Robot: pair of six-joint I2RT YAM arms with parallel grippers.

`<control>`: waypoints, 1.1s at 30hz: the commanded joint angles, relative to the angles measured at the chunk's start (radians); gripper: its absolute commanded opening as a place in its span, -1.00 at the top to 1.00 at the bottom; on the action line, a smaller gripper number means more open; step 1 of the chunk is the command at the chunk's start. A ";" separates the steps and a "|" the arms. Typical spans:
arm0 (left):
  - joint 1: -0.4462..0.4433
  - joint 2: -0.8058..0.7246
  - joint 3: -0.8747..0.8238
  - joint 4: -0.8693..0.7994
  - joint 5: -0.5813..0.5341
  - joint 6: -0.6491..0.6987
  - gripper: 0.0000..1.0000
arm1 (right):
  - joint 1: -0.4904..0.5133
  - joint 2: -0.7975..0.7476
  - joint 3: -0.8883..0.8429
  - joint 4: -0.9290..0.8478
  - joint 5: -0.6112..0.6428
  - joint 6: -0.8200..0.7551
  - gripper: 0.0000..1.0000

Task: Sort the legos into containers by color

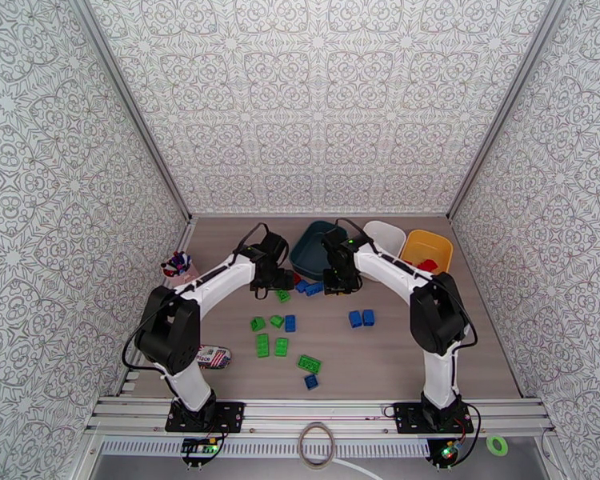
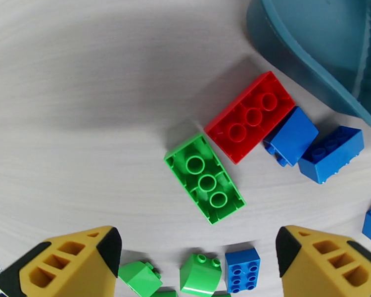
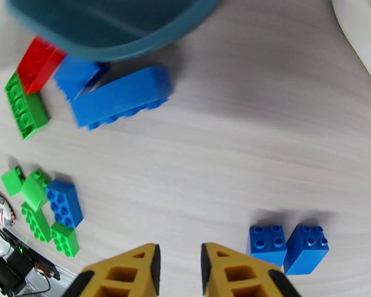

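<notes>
My left gripper [image 2: 198, 246] hangs open above the green lego [image 2: 205, 179], just outside the teal bin [image 2: 309, 55] beside a red lego [image 2: 250, 117]. I'd rotate to pinch its long sides. My right gripper [image 3: 179, 263] is partly open, empty.

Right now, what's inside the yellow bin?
Red legos lie at the near side of the yellow bin; the far part is bare. The right arm covers its near edge, so the count can't be told.
</notes>
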 commanded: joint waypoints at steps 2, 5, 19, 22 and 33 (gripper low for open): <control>0.001 0.044 0.053 0.023 0.008 0.057 -0.73 | -0.015 0.061 0.083 -0.008 0.035 0.020 0.42; -0.006 0.073 0.081 0.016 -0.004 0.086 -0.68 | -0.024 0.102 0.136 -0.020 0.036 0.018 0.42; -0.026 0.119 0.127 0.038 -0.054 0.210 -0.66 | -0.053 0.353 0.517 -0.146 0.026 0.023 0.42; -0.027 0.133 0.133 0.042 -0.061 0.232 -0.64 | -0.056 0.421 0.626 -0.185 0.015 0.036 0.42; -0.058 0.274 0.221 0.062 -0.097 0.325 -0.34 | -0.068 0.322 0.595 -0.228 -0.012 0.038 0.27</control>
